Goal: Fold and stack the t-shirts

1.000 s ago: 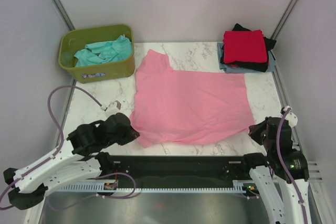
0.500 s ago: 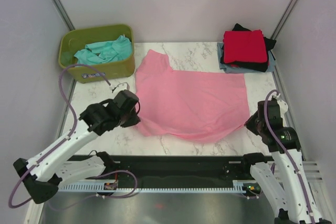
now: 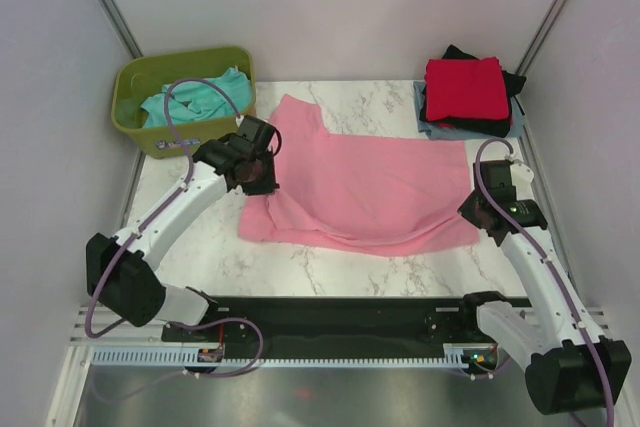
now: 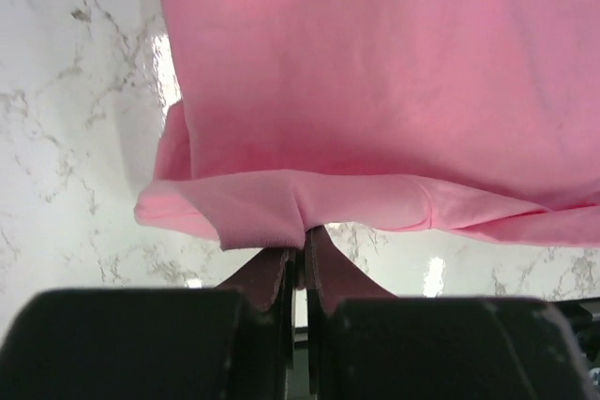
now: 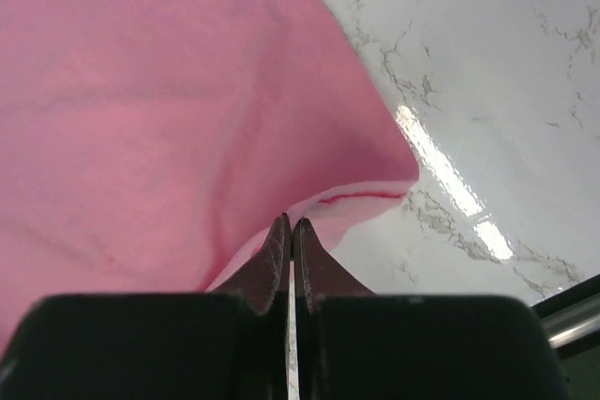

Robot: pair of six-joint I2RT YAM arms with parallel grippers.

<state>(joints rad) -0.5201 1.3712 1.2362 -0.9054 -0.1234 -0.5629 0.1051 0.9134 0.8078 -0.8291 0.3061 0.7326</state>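
Observation:
A large pink t-shirt [image 3: 370, 182] lies spread across the middle of the marble table [image 3: 330, 267]. Its near hem is lifted and doubled back over itself. My left gripper [image 3: 262, 173] is shut on the shirt's left near corner; in the left wrist view the left gripper [image 4: 302, 236] pinches a fold of pink cloth [image 4: 375, 72]. My right gripper [image 3: 478, 209] is shut on the right near corner, and the right wrist view shows the right gripper [image 5: 291, 224] clamping the hem of the pink shirt [image 5: 141, 91]. A teal t-shirt [image 3: 195, 97] lies crumpled in the tub.
The olive-green tub [image 3: 185, 137] stands at the back left. At the back right is a folded stack: a red t-shirt [image 3: 465, 87] on top, a black one [image 3: 505, 127] and a grey-blue one [image 3: 425, 115] beneath. Grey walls close in both sides.
Both arms have reached away from the near edge, carrying the pink shirt's near hem toward the back. The shirt's near part has left the table's front strip.

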